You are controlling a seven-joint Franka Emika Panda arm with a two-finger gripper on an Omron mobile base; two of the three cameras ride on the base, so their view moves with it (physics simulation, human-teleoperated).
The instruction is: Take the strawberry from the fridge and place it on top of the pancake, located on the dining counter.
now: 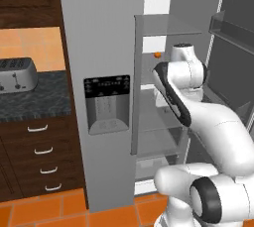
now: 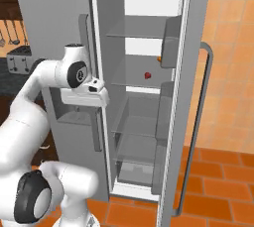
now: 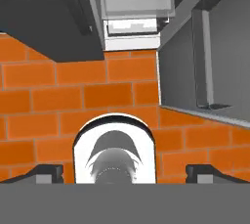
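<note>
Strawberry (image 2: 148,76) sits on the open fridge (image 2: 144,52) shelf, ahead of the downward-pointing gripper (image 3: 125,173), whose fingers are spread.

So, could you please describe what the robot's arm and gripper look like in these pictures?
The arm is made of glossy white, rounded segments with dark grey to black rings and caps at the joints. A black band runs along its forearm. The gripper has two small dark fingertips on a boxy white hand. No cables are visible.
</note>
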